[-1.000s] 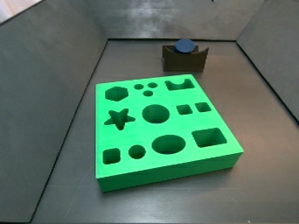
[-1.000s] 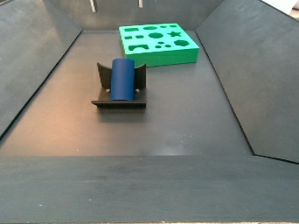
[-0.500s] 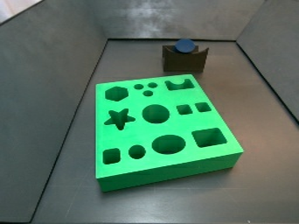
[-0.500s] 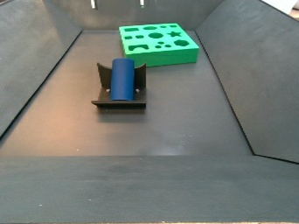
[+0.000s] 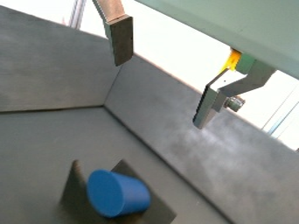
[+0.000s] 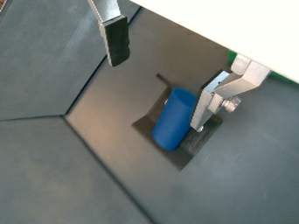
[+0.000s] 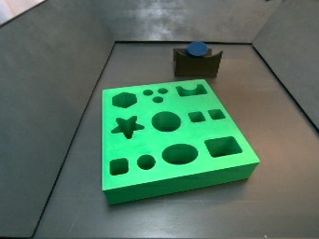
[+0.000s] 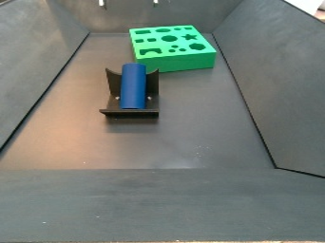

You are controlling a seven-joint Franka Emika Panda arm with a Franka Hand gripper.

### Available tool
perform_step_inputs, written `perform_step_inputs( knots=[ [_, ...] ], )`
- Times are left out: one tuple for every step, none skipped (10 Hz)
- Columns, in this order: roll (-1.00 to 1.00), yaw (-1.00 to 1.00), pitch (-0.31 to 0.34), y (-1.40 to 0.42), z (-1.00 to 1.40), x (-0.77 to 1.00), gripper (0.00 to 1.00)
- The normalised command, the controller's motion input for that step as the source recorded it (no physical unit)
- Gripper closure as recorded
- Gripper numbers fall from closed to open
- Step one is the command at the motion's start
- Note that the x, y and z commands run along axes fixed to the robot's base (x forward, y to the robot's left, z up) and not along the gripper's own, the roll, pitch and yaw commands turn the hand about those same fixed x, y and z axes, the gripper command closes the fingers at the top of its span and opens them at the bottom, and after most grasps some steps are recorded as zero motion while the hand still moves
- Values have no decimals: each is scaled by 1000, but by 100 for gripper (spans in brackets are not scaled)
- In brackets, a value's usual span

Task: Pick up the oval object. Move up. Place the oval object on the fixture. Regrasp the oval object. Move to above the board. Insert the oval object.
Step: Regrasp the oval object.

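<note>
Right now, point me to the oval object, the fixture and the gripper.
oval object (image 8: 132,85), side view, on its blue side.
fixture (image 7: 207,65), side view, on its dark front face.
gripper (image 6: 163,61), wrist view, midway between the open fingertips, above the peg.

Blue oval peg cradled in the fixture, board apart

We see the oval object (image 8: 132,85) lying lengthwise in the dark fixture (image 8: 129,109) notch; the green board (image 8: 172,47) sits well beyond it, holes empty. The gripper (image 6: 163,66) hangs above, parted, holding nothing.

no visible change, gripper (image 6: 159,92) still high above the fixture (image 6: 197,144)
</note>
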Motion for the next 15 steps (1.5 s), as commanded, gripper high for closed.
perform_step_inputs(
  knots=[
    [1000,164,222,-49,-27,152,0],
    [901,212,231,-53,-29,182,0],
    [735,233,204,-54,-28,205,0],
    [514,252,161,-56,-29,238,0],
    [406,256,141,-59,-30,254,0],
    [279,256,108,-48,-20,275,0],
    [202,248,62,-45,-17,275,0],
    [183,230,28,-53,-25,260,0],
    [181,218,23,-54,-29,253,0],
    [179,183,18,-54,-32,249,0],
    [178,166,16,-52,-29,251,0],
    [177,135,16,-51,-29,249,0],
    [174,119,19,-52,-31,246,0],
    [169,109,25,-52,-33,242,0],
    [164,104,31,-52,-35,237,0]
  ],
)
